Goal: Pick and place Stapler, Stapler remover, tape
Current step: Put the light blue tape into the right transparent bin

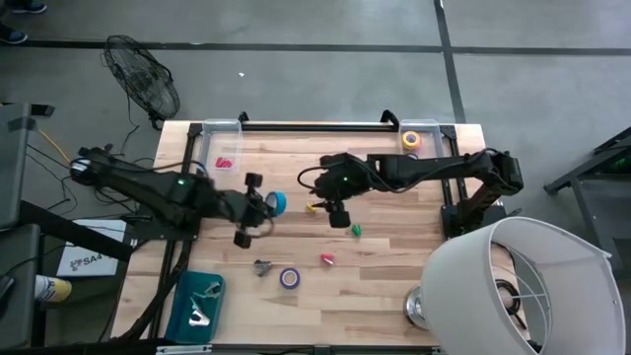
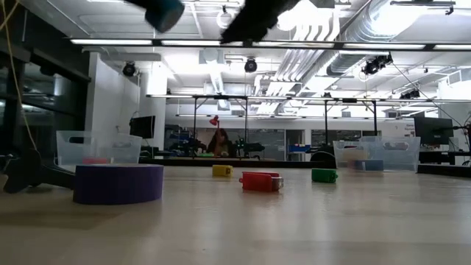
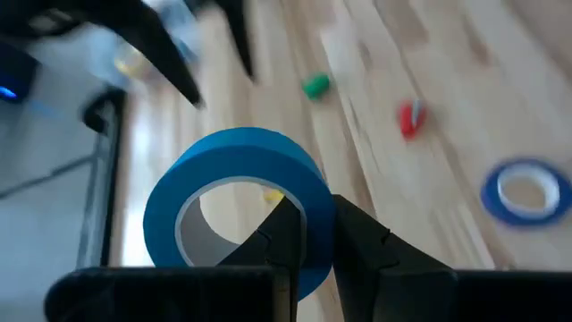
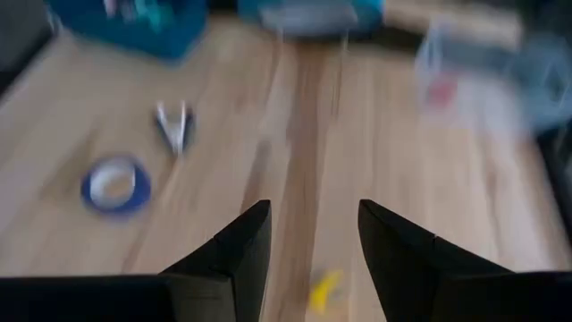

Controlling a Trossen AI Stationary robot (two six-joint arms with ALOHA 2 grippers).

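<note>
Blue tape roll (image 3: 234, 204) is clamped through its wall by the left gripper (image 3: 308, 237): one finger is seen inside the pale core and the other outside, pinched together on the band. In the overhead view the roll (image 1: 278, 203) is carried left of the table's centre, and from table height it appears lifted clear of the wood. The grip is on one side of the ring only, so the roll is judged likely to swing or twist; the carry is best done slowly, with the ring kept level until it is above its container.

On the near side of the table, at about six o'clock from the held roll, a purple tape roll (image 1: 289, 278) lies flat, with a small metal staple remover (image 1: 262, 266) just beside it at its nine o'clock. A teal tray (image 1: 185, 291) with more removers sits at the near left corner. A red stapler (image 1: 326, 259) and a green stapler (image 1: 356, 230) lie farther right.

Over the middle the right gripper (image 1: 338, 214) hangs with its fingers apart and empty, a yellow stapler (image 1: 314, 207) just below it; it should be given room.

At the far edge a clear bin (image 1: 223, 145) at eleven o'clock holds something pink, and another bin (image 1: 422, 136) at one o'clock holds a yellow tape roll (image 1: 411, 139). The latter is judged the likelier target, though this cannot be settled.
</note>
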